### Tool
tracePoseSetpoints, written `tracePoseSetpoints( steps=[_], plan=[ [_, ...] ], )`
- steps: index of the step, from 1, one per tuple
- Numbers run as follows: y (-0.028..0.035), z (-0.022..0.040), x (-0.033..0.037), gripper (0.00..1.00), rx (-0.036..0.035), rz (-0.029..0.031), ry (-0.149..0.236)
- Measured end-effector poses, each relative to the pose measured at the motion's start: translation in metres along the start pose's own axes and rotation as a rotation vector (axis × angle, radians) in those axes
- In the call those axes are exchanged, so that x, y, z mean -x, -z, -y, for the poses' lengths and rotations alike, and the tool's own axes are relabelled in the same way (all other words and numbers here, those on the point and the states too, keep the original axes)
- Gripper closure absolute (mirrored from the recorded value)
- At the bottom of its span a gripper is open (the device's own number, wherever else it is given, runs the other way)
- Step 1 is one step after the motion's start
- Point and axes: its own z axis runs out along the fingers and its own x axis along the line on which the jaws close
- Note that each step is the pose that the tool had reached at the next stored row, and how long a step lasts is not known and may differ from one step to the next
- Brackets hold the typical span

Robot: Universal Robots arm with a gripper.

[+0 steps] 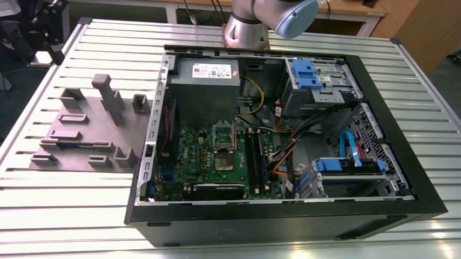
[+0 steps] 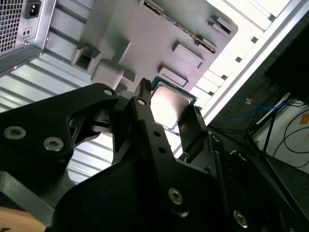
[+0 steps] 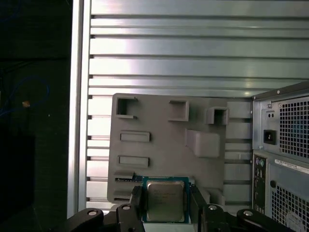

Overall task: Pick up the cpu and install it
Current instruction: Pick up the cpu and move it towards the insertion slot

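- First wrist view, nearest the camera: the gripper [image 3: 165, 205] is clamped on the cpu [image 3: 165, 198]. Its black fingers [image 3: 136, 203] press on two opposite edges, so the silvery top lies flat and level and nothing touches the faces.
- Seen in the second wrist view, only the fingertips hold the chip. That looks like a grip meant to leave room under it for setting it down square.
- Just behind it lies the grey fixture [image 3: 164, 145], a plate with raised blocks and shallow pockets shaped to seat parts. The cpu hangs over the plate's near edge and, judging by the second wrist view, is lifted clear of it.
- The plate rests on the ribbed metal table [image 3: 169, 53], beside the back of the computer case [image 3: 289, 145].
- Farther off, in the exterior view, the case lies on its side with the panel off, so its inside faces up and can be reached from above.
- Inside the case are a grey power supply [image 1: 205, 81], the green motherboard [image 1: 194, 156], drive cages [image 1: 317, 81] with blue latches, and loose cables.
- On the motherboard the socket [image 1: 225, 163] shows as a dark square. Its metal frame [image 1: 223, 135] is swung open, and I judge it ready to take a chip.
- The fixture sits towards the exterior view's left of the case.
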Motion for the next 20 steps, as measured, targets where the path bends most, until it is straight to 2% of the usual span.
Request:
tracePoseSetpoints(
  steps=[7, 20],
  plan=[
    [0.0002, 0.0001, 0.0108, 0.53, 0.0000, 0.0000, 0.000],
    [0.0003, 0.0001, 0.0191, 0.53, 0.0000, 0.0000, 0.000]
  ],
)
